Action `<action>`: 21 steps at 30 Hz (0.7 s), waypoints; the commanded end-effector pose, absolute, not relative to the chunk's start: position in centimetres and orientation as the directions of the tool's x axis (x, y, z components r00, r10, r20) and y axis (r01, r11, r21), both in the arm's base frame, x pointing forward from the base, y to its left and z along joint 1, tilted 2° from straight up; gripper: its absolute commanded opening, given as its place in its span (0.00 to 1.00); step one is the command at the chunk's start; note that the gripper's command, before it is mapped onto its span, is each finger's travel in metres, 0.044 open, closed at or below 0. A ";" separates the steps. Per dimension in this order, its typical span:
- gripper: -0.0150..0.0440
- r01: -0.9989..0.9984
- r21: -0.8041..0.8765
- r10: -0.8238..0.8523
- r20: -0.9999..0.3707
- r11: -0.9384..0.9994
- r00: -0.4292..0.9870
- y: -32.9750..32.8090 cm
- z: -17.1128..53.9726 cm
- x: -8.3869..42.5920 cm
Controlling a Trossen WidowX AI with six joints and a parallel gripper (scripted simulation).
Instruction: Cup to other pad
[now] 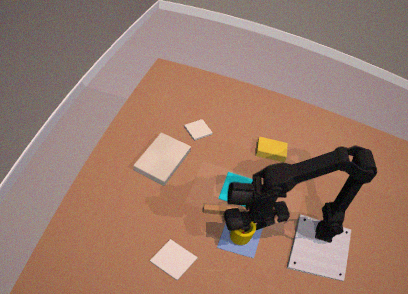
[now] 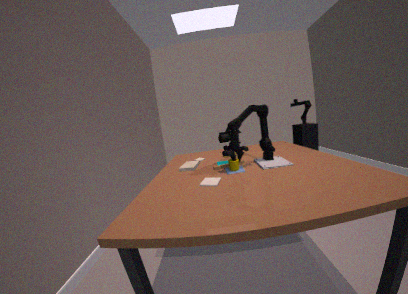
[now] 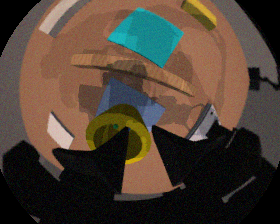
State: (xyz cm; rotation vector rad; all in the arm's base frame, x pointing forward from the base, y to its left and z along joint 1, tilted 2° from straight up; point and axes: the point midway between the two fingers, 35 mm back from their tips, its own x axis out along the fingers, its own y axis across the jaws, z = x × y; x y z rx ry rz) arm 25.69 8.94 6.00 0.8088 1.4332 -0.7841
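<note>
The yellow cup [image 1: 242,237] [image 2: 234,165] [image 3: 94,132] stands upright on the blue pad [image 1: 250,250] [image 3: 110,93]. A small green marble [image 3: 115,126] shows inside it; any others are hidden or too dark to tell. The cyan pad [image 1: 235,178] [image 2: 222,163] [image 3: 146,37] is bare, partly behind the arm in the top view. My gripper [image 1: 246,227] [image 3: 140,128] points down at the cup, its fingers partly apart with nothing gripped. In the wrist view the left fingertip is over the cup's mouth and the right one is just beyond its rim.
A wooden bar [image 1: 215,208] [image 3: 86,61] lies between the two pads. A yellow block [image 1: 272,147] [image 3: 200,15] lies beyond the cyan pad. A beige slab [image 1: 162,158] [image 2: 190,166] and two white tiles [image 1: 198,129] [image 1: 174,259] lie to the left. The arm stands on a pale plate [image 1: 320,258].
</note>
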 end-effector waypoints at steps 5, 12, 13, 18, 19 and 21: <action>0.54 0.854 -0.003 0.019 -1.000 0.520 -0.015 8.9 5.4 25.3; 0.53 0.852 0.002 0.018 -1.000 0.523 -0.008 8.9 5.6 25.5; 0.51 0.852 0.002 0.018 -1.000 0.523 -0.008 8.9 5.6 25.5; 0.46 0.852 0.002 0.018 -1.000 0.523 -0.008 8.9 5.6 25.5; 0.45 0.852 0.002 0.018 -1.000 0.523 -0.008 8.9 5.6 25.5; 0.42 0.852 0.002 0.018 -1.000 0.523 -0.008 8.9 5.6 25.5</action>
